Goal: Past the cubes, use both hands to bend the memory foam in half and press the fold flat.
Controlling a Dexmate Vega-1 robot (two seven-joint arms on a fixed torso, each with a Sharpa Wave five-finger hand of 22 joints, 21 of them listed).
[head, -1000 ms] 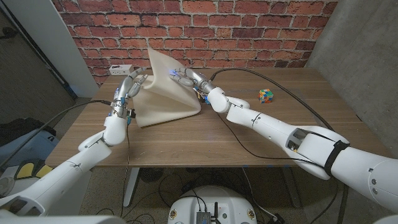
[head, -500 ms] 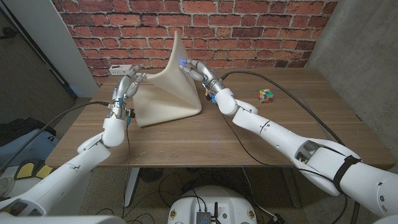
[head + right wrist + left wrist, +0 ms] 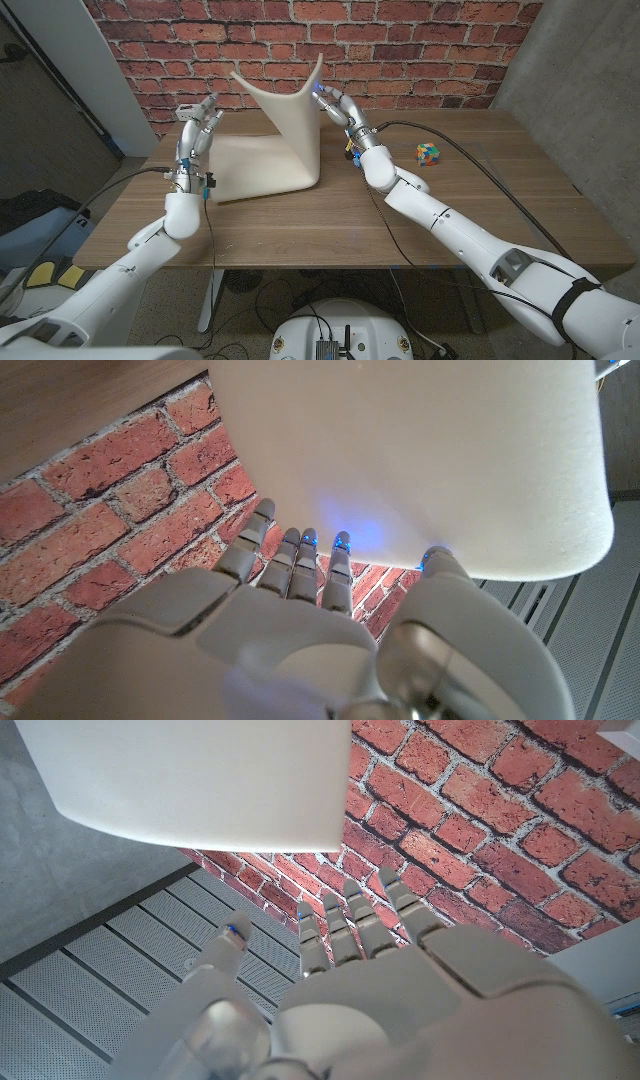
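Table [image 3: 330, 225]: foam [image 3: 285, 125] half upright, right hand [image 3: 335, 107] at edge.

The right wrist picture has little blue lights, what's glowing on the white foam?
In the right wrist view, the right hand's fingertips shine blue, casting a soft blue glow on the memory foam. In the head view the same blue shows tiny at the foam's raised edge.

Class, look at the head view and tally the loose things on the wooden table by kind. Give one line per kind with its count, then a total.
Memory foam sheet: 1
Multicoloured puzzle cube: 1
White box by the wall: 1
Total: 3
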